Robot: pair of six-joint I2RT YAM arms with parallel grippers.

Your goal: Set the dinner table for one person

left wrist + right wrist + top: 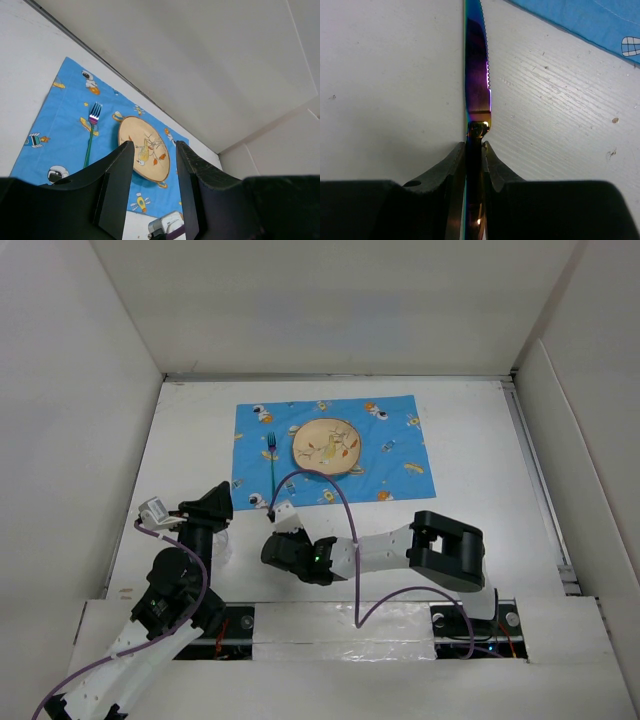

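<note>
**Top external:** a matte white bench (470, 440) is enclosed by white wall panels (80, 390). A blue astronaut placemat (400, 450) at its far middle bears a plate (326, 445) and a fork (271, 465).

**Left wrist:** the left hand (153, 147) hangs over the bench, jaws moderately apart, gripping nothing.

**Right wrist:** the right hand (475, 150) clamps an iridescent serrated knife (476, 75) above bare bench, near the placemat's edge.

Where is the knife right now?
In the right wrist view, the knife is clamped in the right gripper, blade over the white table beside the blue placemat.
</note>
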